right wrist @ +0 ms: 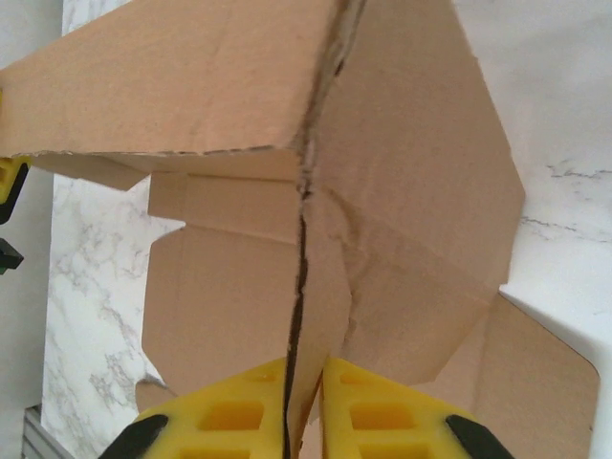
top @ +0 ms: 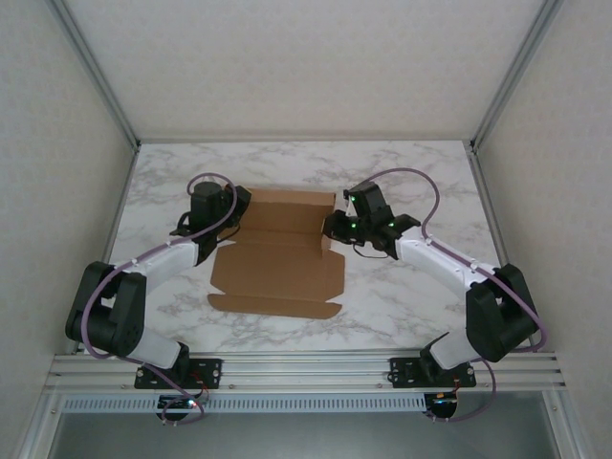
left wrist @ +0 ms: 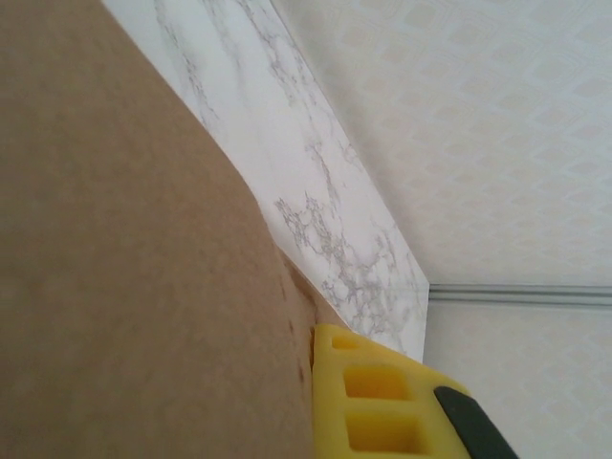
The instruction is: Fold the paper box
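- Marble table point(top: 411, 287) first: the paper box point(top: 277, 260) sits at its centre, squarely between the two arms, bottom panel flat and the near flap pointing to 6 o'clock.
- The box's main creases run 9 to 3 o'clock in the top view. The far panel is lifted at 12 o'clock, and the wrist view shows it point(right wrist: 191, 86) standing up over the base.
- Right gripper point(top: 337, 227) is at the box's 3 o'clock edge, far corner. The box lies toward 9 o'clock from it.
- Up close, that right gripper point(right wrist: 304, 373) is opening slightly around an upright side flap, with cardboard sandwiched between the yellow fingers point(right wrist: 239, 406).
- Left gripper point(top: 215, 215) mirrors it at the 9 o'clock edge, the box lying toward 3 o'clock.
- One yellow finger point(left wrist: 368, 397) shows hard against the cardboard point(left wrist: 124, 268). The gripper is clamped on it.
- My call: both arms are equally near, and the fold turns on swinging those side flaps inward across that 9-to-3 line.
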